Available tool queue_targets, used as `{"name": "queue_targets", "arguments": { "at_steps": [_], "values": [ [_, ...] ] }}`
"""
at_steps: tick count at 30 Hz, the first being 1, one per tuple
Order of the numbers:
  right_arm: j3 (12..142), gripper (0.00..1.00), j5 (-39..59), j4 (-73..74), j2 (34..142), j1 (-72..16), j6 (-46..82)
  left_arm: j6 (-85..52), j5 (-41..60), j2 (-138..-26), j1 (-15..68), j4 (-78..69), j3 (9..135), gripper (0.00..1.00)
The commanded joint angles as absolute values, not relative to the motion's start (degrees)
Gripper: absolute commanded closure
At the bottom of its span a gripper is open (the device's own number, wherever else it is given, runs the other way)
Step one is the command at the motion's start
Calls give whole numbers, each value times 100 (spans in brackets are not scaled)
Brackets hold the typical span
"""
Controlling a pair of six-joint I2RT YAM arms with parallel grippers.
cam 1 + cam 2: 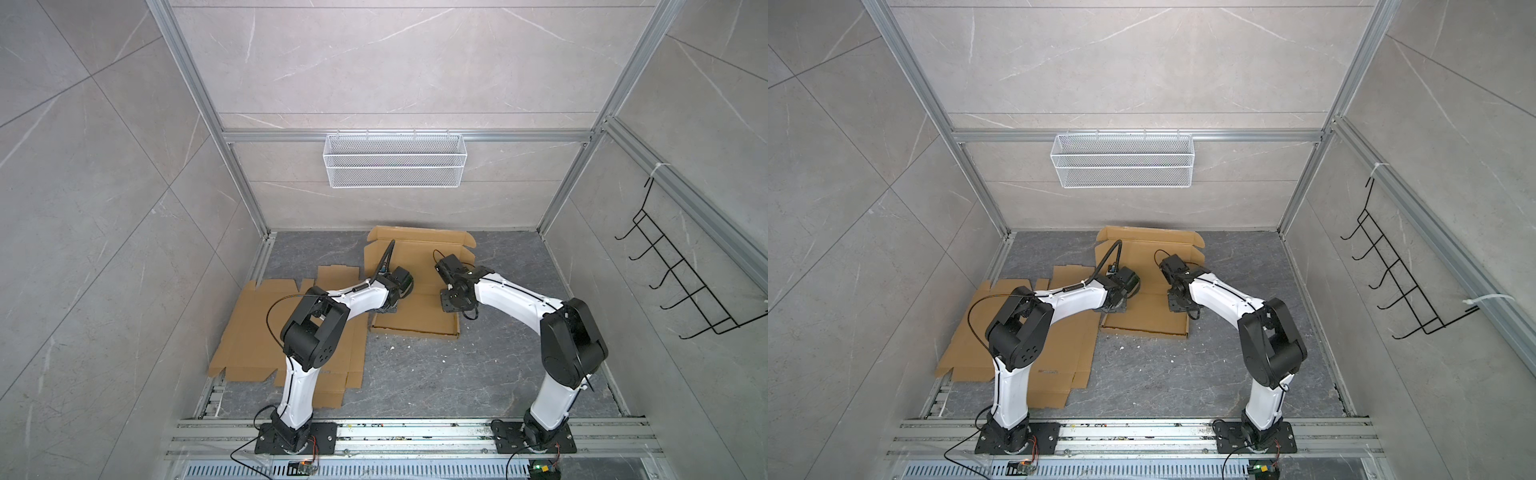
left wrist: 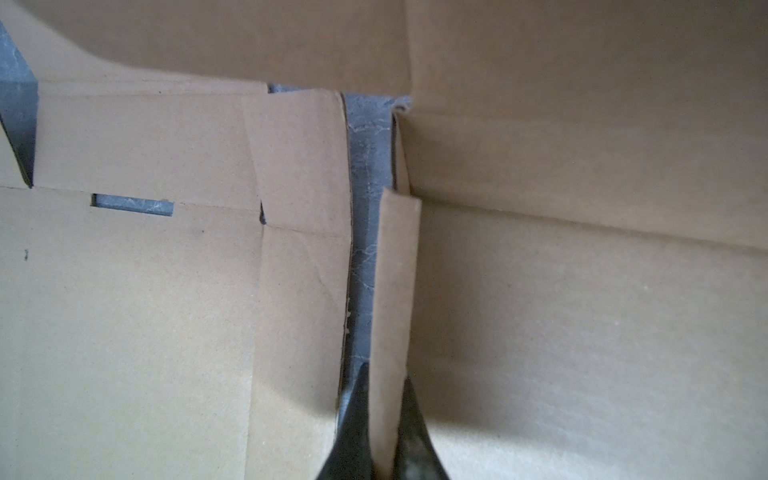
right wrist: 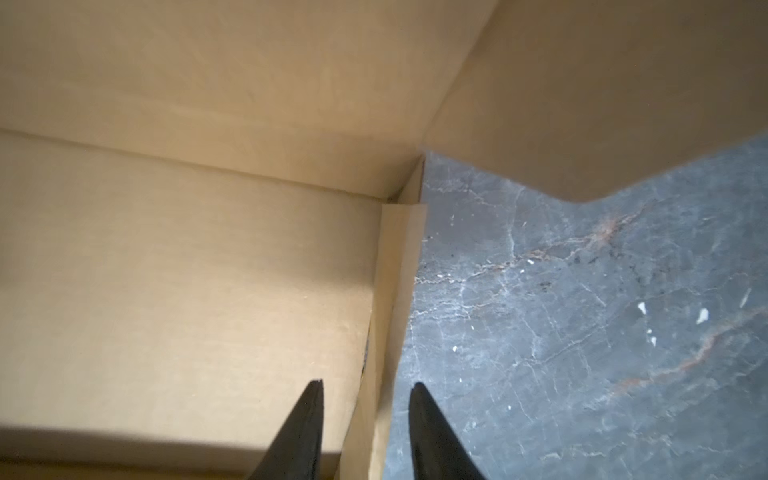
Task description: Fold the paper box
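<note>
1. In both top views the paper box (image 1: 419, 318) is seen at the back middle of the table (image 1: 457, 374). It is half formed: the base lies flat and the lid panel (image 1: 419, 243) is raised toward the rear wall. Spare flat blanks (image 1: 257, 332) are laid just beside it on the left. The left gripper (image 1: 388, 309) is set at the box's left edge and the right gripper (image 1: 451, 305) at its right edge. The jaws are hidden under the wrists here.
2. In the left wrist view the left gripper (image 2: 386, 374) is closed tight on the left side wall (image 2: 395, 270), which is stood upright and pinched between both fingers (image 2: 353, 436). This hold is judged worth keeping firm, so the base is not dragged across the table.
3. In the right wrist view the right gripper (image 3: 367, 382) is parted partway and nothing is held. The right side wall (image 3: 399, 270) is straddled, with a gap shown at each finger. The wall is stood up and met by the rear corner.
4. Side-wall setting is judged the step in hand. Whether a grasp or a let-go is meant on the right cannot be told.
5. To be done well, the right wall is best kept vertical and pressed fully home. The fingers should be moved straight along it so it is not snagged, and the lid should be left for last.
</note>
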State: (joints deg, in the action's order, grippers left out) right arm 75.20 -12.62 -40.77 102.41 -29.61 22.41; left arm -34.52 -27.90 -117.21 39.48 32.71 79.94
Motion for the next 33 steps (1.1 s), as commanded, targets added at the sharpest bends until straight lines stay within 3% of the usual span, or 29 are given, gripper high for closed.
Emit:
{"name": "queue_targets", "arguments": {
  "at_steps": [1,10,19,33],
  "values": [
    [7381,60,-942,-4069,10112,-2936,2231,-3601,-2187,-12272,3911,3603,7564,100],
    [7472,50,-893,-4182,9833,-2895,2197,-3603,-2120,-12218,3898,3647,7567,100],
    [7355,49,-829,-4131,9861,-2848,2170,-3559,-2055,-11827,3782,3812,7574,79],
    [7318,49,-767,-4083,9918,-2787,2139,-3408,-2018,-11196,3705,4109,7797,61]
  ]
}}
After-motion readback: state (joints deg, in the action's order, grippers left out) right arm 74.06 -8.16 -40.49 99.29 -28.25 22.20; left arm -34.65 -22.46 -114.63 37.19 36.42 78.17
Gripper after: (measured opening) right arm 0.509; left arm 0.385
